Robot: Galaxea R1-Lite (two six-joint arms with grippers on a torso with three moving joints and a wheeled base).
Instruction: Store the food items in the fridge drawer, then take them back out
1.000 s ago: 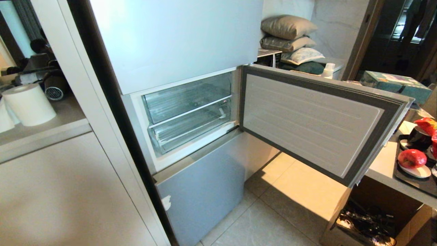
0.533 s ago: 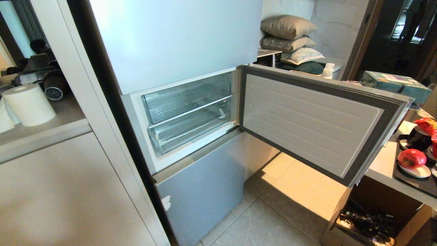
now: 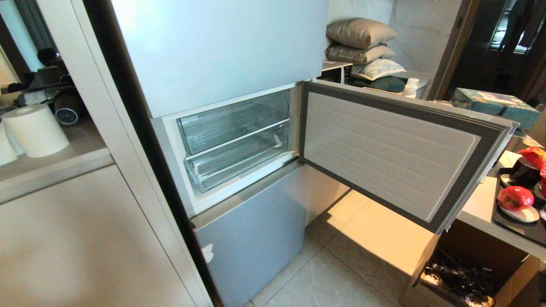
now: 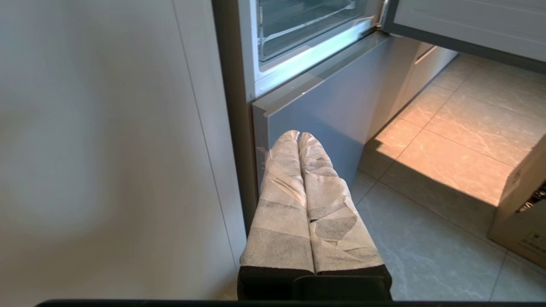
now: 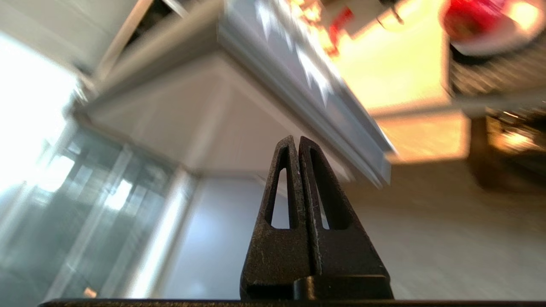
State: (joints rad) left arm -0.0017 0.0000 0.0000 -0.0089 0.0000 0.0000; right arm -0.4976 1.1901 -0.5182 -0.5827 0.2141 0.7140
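Note:
One red food item [image 3: 515, 197] lies on a white plate on a black tray [image 3: 512, 224] at the far right; it shows as a red blur [image 5: 469, 17] in the right wrist view. In the open fridge compartment an upper clear drawer [image 3: 232, 123] and a lower clear drawer [image 3: 239, 164] are both pushed in; I cannot tell which is the fridge drawer. My left gripper [image 4: 297, 135], wrapped in white tape, is shut and empty, low in front of the fridge's bottom door [image 4: 332, 115]. My right gripper [image 5: 297, 140] is shut and empty, below the open door's edge [image 5: 324, 111]. Neither arm shows in the head view.
The open fridge door [image 3: 392, 153] swings out to the right over the tiled floor [image 3: 341, 273]. A grey table [image 3: 482, 209] stands at the right, with a cardboard box of cables [image 3: 460, 277] under it. A white cabinet [image 3: 85, 238] flanks the fridge on the left.

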